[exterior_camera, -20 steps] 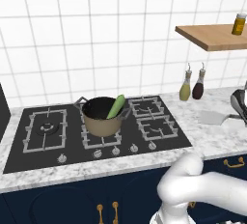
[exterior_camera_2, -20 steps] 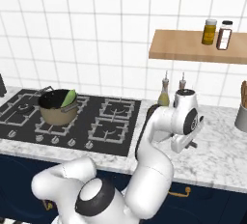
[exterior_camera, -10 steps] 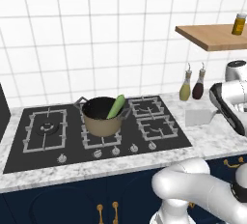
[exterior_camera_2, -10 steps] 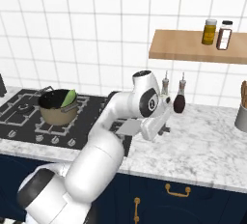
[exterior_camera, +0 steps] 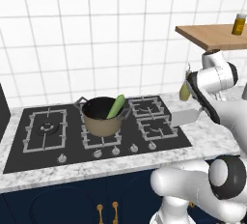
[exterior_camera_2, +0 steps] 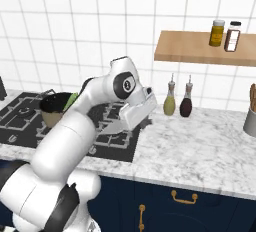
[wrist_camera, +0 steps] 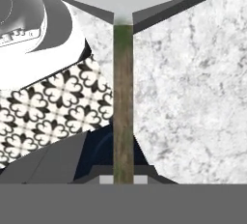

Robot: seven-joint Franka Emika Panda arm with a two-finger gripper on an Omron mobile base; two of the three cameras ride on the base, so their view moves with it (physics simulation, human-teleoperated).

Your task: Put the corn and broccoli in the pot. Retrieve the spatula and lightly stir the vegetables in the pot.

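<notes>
Already the left base view lays out the gap that matters: the pot (exterior_camera: 101, 117) sits on the hob's middle burner with the corn (exterior_camera: 116, 106) leaning out over its right rim, and the spatula (exterior_camera: 184, 118) hangs well off to the right, its pale blade over the counter edge just past the hob (exterior_camera: 43, 143). The blade points left, toward the pot, and its handle runs back to the right into the hand — the gripper itself is visible at the right in this view, just above the counter.

From the right base view the line reads the same way: the pot (exterior_camera_2: 56, 107) lies far to the left, partly behind the arm, and the spatula's blade (exterior_camera_2: 118, 126) juts down and left from the gripper (exterior_camera_2: 137, 112), over the hob's near right corner. Its long axis is roughly aimed along the path to the pot, blade leading.

The hand view settles the hold — the thin handle (wrist_camera: 123, 97) runs straight up the middle from between the gripper (wrist_camera: 123, 179) tips to the grey blade at the top, with the jaws clamped tight on it. Marble counter (wrist_camera: 193, 97) lies beyond it, patterned floor to one side.

The coming move, as I judge it, is a carry leftward across the hob until the blade stands above the pot. Whether broccoli is in the pot I cannot tell.
</notes>
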